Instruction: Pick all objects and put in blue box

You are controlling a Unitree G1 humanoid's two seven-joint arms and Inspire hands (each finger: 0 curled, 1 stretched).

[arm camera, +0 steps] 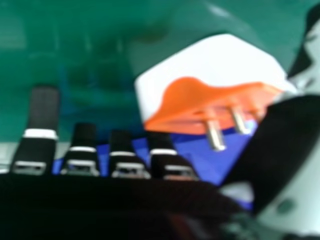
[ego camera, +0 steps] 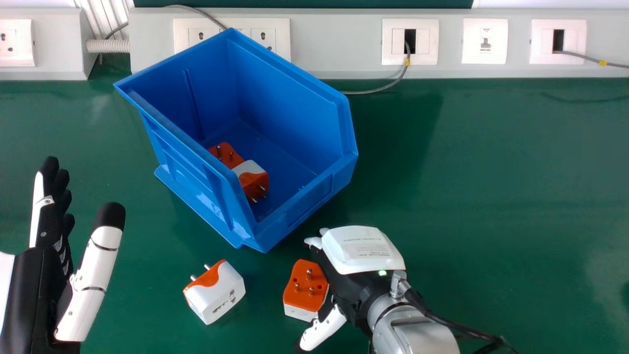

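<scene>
In the head view, my right hand point(ego camera: 362, 253) is palm down beside an orange-topped white adapter point(ego camera: 305, 287), its thumb on the near side. The right hand view has this adapter point(arm camera: 215, 65), pins showing, between the thumb and the uncurled fingers of my right hand point(arm camera: 84, 150); whether the thumb touches it I cannot tell. Another white and orange adapter point(ego camera: 216, 292) lies on its side on the table, farther left. The blue box point(ego camera: 295, 113) holds an orange adapter point(ego camera: 226, 153) and a white and orange one point(ego camera: 253, 181). My left hand point(ego camera: 39, 280) is open at the left edge.
The green table point(ego camera: 491, 187) stretches to the right of the box. Behind it runs a grey trunking point(ego camera: 339, 44) with sockets, and a grey cable point(ego camera: 373, 90) droops from it close to the box's back corner.
</scene>
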